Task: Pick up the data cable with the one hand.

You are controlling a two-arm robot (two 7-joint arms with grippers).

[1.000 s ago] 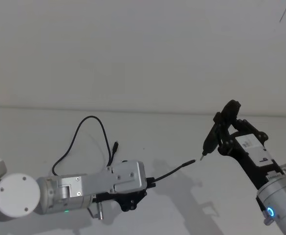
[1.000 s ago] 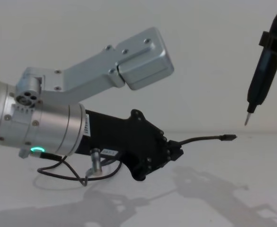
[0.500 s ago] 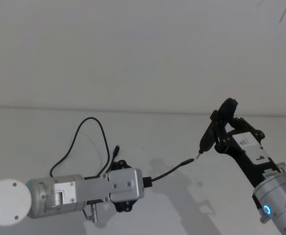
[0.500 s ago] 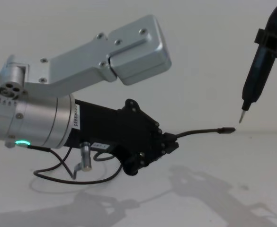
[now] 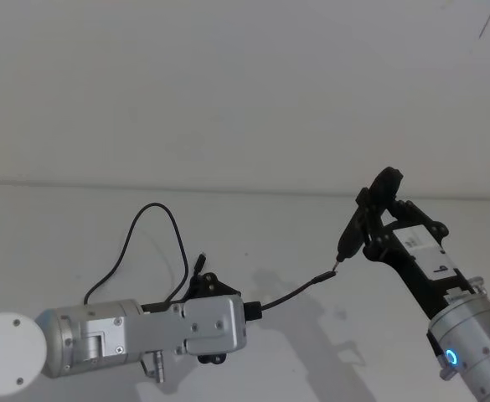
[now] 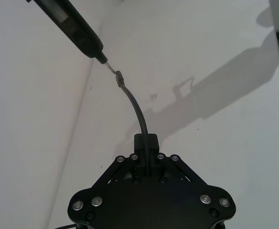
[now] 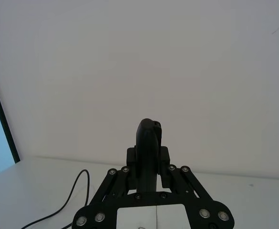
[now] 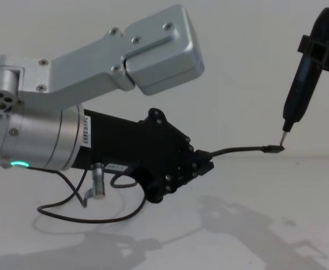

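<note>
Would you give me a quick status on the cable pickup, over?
Left gripper shut on data cable near one plug. Rest hangs in a loop off table. Right gripper holds pen tool, tip close by that plug.

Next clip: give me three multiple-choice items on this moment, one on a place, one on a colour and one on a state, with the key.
1. The cable plug sticking out ahead of the left tool is:
A) under the left arm
B) over the table edge
C) right by the tip of the pen held in the right tool

2. The light ring on the left wrist glows:
A) red
B) green
C) white

3. The left tool is:
A) shut on the cable
B) open above the cable
C) far away from the cable

Key:
1 C, the left wrist view shows the plug and pen tip almost meeting.
2 B, the chest view shows a green glow.
3 A, the cable runs out from between its closed fingers.
</note>
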